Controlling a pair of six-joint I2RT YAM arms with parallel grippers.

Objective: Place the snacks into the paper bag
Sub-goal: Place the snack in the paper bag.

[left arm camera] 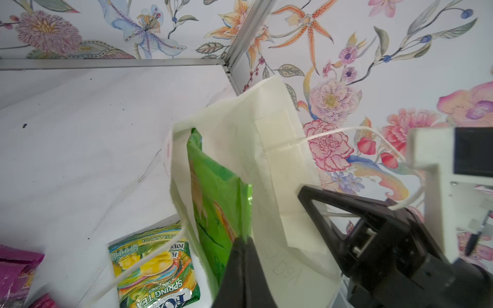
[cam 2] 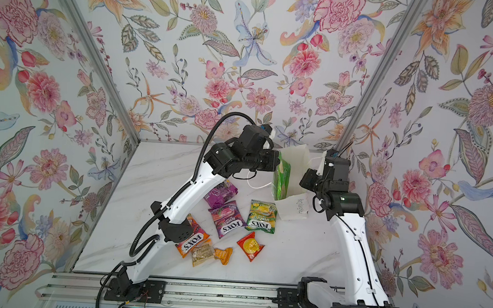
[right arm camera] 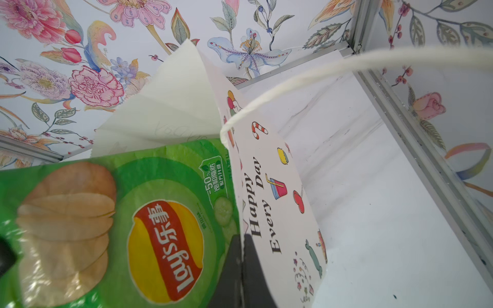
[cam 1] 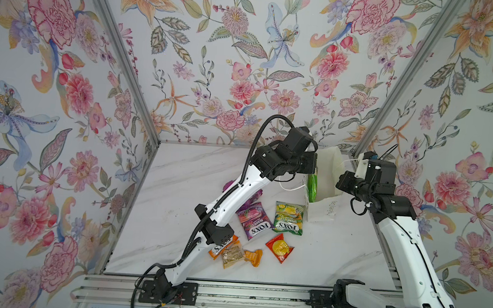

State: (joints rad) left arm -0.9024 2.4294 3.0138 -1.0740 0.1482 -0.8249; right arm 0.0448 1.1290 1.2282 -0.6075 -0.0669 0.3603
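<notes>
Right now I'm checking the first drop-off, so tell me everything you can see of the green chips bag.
The green chips bag is a glossy, crinkled, foil-like packet printed with stacked chips, cucumber slices and a red-and-yellow Lay's logo. It stands on edge, roughly upright, partway inside the open mouth of the paper bag, between its walls. The left gripper is shut on its edge. The right gripper pinches the paper bag's printed wall right beside it. Its bottom end is hidden.
</notes>
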